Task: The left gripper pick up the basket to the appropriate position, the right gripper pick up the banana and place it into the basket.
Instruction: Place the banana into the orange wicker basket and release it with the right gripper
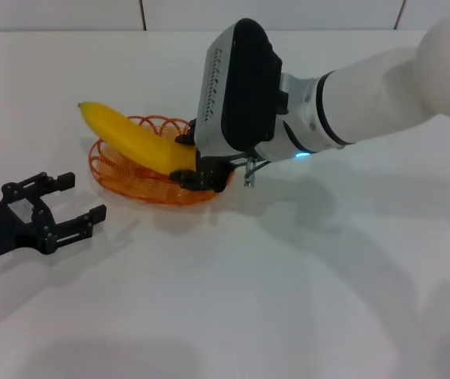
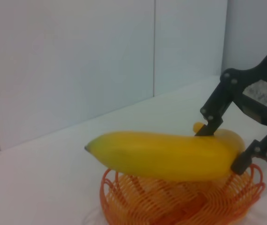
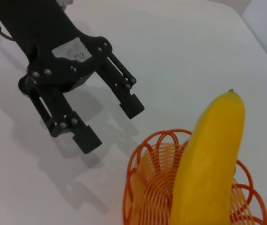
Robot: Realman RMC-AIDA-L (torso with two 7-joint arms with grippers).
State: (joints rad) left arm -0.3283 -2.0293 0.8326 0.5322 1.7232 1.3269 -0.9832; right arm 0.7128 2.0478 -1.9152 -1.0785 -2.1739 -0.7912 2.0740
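Head view: right tool (image 1: 200, 162) is over the near-right rim of the basket (image 1: 122, 178), clamped on the stem end of the banana (image 1: 134, 140). The fruit slants up and away toward the robot's left, its far tip past the rim and in the air. Basket sits on the white tabletop (image 1: 288, 300). Left tool (image 1: 65, 207) rests low on the tabletop just beside the basket, fingers spread wide, holding nothing.

Left wrist view: banana (image 2: 166, 155) hangs just above the orange wire loops (image 2: 180, 206), roughly level; can't tell if its underside touches them. Right tool's fingers (image 2: 211, 125) pinch it near the stem, one each side.

Right wrist view: banana (image 3: 208, 159) runs over the basket (image 3: 145, 187) w/ the tip overhanging. Left tool (image 3: 110, 123) is apart from the rim, wide, empty.

Judgement: placing step is nearly done. To do it well, lower the stem end till the fruit lies along the basket's long axis, then let go w/o a drop. The wire bowl looks light, so a nudge on the rim may skid or tip it. Overhanging tip could lever the banana out if freed too high.
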